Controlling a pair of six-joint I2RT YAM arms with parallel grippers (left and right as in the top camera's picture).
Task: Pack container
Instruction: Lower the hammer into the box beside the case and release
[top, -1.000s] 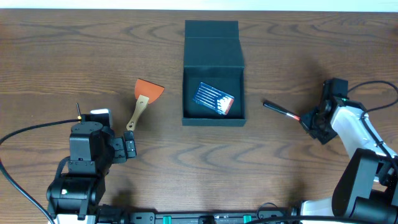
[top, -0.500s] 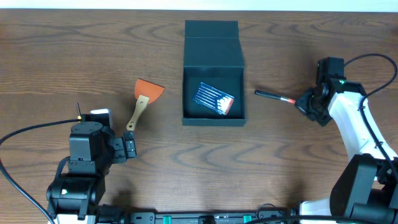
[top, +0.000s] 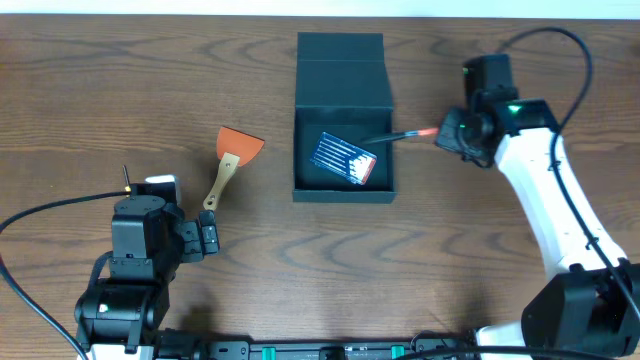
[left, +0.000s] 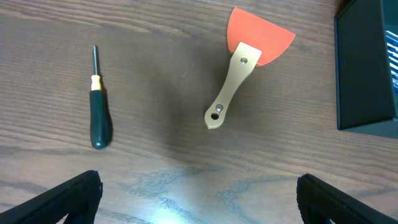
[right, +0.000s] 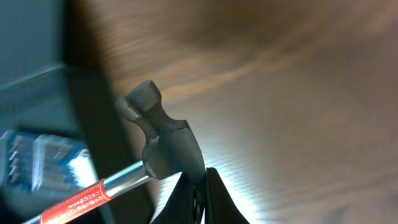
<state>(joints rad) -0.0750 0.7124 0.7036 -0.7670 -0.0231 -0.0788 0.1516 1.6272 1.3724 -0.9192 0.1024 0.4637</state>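
The container, a dark teal-grey cardboard box, sits at the far middle of the wooden table, its hinged lid folded back on the far side. Inside lies a blue packet with a red end; its print is too small to read.

The right gripper hangs just right of the container, fingers pressed together on a small hammer, pinching it at the grey metal head. The handle reaches left over the container's right wall, above the packet. A red label on the shaft carries fine lettering, too blurred to make out.

The left gripper hovers over the near left of the table with its fingers spread wide and nothing between them. Beyond it lie a scraper with an orange blade and pale handle, left of the container, and farther left a screwdriver with a dark green handle and yellow collar.
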